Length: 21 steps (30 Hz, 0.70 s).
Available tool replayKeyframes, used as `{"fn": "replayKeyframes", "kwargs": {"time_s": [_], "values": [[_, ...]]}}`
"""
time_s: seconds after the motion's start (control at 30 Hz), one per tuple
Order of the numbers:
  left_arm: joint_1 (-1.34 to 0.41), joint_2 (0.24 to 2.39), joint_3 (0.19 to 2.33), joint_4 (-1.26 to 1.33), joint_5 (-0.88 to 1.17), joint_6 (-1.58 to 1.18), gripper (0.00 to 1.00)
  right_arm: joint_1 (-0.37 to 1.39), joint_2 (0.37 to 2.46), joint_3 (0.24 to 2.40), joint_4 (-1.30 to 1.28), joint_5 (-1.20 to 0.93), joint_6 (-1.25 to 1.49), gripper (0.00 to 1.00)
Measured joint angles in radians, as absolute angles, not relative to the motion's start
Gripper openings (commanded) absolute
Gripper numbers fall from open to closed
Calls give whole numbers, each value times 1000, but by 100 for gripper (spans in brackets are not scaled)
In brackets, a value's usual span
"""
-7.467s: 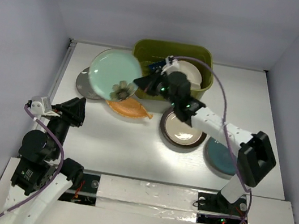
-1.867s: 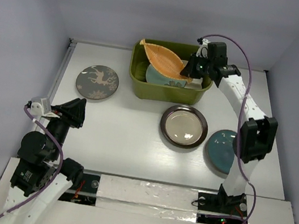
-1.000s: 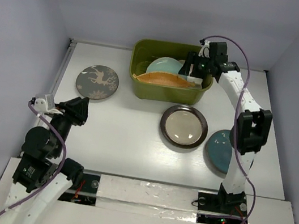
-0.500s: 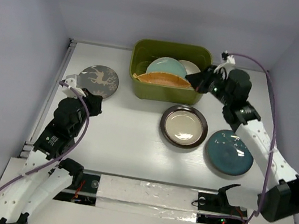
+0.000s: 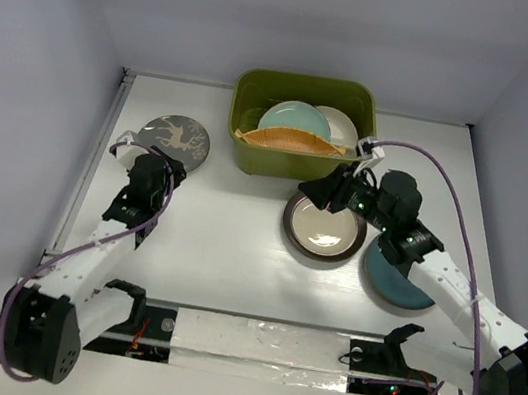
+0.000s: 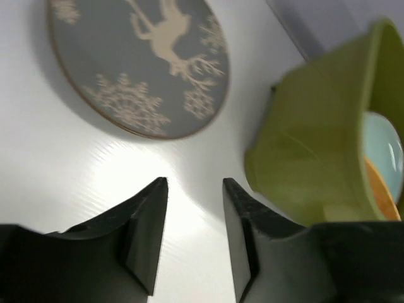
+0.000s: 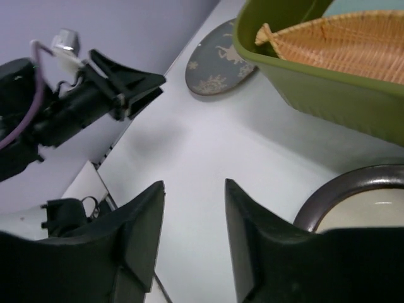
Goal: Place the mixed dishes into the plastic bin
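Note:
The olive-green plastic bin (image 5: 308, 88) at the back holds a pale greenish plate (image 5: 295, 119), a cream plate (image 5: 339, 123) and the orange leaf-shaped plate (image 5: 289, 141). The grey deer plate (image 5: 175, 136) lies left of it on the table. My left gripper (image 5: 164, 165) hovers at that plate's near edge, open and empty; in the left wrist view the deer plate (image 6: 139, 63) lies just beyond the gripper (image 6: 194, 183). My right gripper (image 5: 309, 193) is open and empty over the brown-rimmed cream plate (image 5: 324, 225). The teal round plate (image 5: 394, 278) lies partly under the right arm.
The right wrist view shows the bin wall (image 7: 328, 95), the leaf plate (image 7: 341, 41) and the deer plate (image 7: 218, 60) ahead, with the left arm (image 7: 82, 101) at far left. White walls enclose the table; its left rail (image 5: 100, 150) runs beside the left arm.
The right arm has drawn back out of the bin to above the brown-rimmed plate, the leaf plate left inside. The left arm has reached forward to the deer plate.

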<state>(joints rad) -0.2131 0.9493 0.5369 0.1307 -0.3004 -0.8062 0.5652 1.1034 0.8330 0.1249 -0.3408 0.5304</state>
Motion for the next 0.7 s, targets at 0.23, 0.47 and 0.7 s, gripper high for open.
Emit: {"fn": "replayKeyframes", "kwargs": {"time_s": [0.23,0.47,0.7], "values": [[-2,1146,516,268,-228,-882,47,571,1067,789,200,-387,528,64],[142,1369,517,379,-114,-928,46,571,1065,765,228,-416,540,64],[147,1521,558,420,-47,-954,44,571,1063,760,247,-430,547,63]]}}
